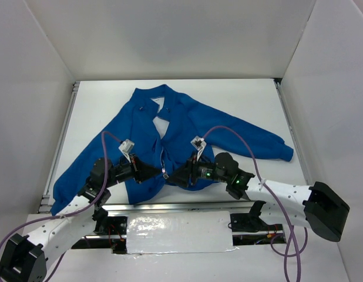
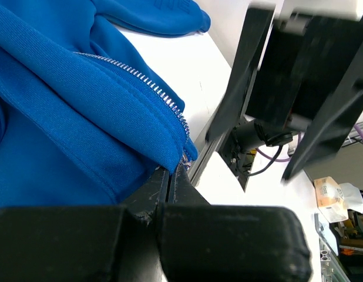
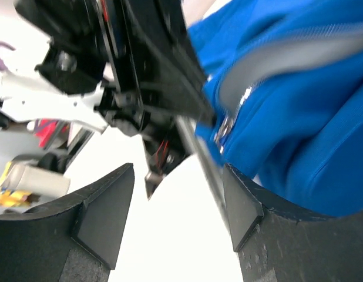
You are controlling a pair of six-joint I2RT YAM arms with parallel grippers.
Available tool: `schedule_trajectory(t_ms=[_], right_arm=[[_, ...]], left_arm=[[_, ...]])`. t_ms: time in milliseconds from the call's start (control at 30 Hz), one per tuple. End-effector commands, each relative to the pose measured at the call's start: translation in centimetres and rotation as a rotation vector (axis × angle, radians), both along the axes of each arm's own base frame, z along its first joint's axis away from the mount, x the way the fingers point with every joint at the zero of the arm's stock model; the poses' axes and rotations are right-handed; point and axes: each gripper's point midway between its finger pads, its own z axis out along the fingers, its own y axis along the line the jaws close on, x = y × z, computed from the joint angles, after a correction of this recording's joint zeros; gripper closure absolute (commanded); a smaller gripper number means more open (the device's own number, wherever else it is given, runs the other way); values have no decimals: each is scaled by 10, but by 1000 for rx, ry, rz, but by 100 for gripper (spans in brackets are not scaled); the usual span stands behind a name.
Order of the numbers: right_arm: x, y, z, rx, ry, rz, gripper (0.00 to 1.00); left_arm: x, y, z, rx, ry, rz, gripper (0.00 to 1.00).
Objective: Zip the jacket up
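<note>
Left wrist view gives you the left claw (image 2: 171, 173) pressed shut, its tips pinching the bottom hem corner of the jacket (image 2: 64, 117) right where the silver zipper (image 2: 147, 85) ends. Your right claw (image 3: 178, 170) has its jaws spread wide with nothing between them, and blurred blue fabric lies just past one finger. From above, both claws meet at the lower middle of the jacket. It lies spread on the white counter (image 1: 252, 97), front up, collar toward the far wall, sleeves angled out to either side, the front parted below the collar.
</note>
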Motion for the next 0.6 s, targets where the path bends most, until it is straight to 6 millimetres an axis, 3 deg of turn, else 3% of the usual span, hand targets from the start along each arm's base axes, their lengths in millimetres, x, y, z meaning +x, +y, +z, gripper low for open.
schedule_trajectory(t_ms=[0, 333, 567], right_arm=[[-12, 4, 7, 55, 4, 26, 31], [-6, 15, -21, 25, 56, 9, 33], [-6, 19, -21, 30, 47, 11, 34]], left_arm=[[1, -4, 26, -46, -100, -23, 100], [1, -5, 32, -55, -101, -30, 100], [0, -5, 34, -56, -105, -30, 100]])
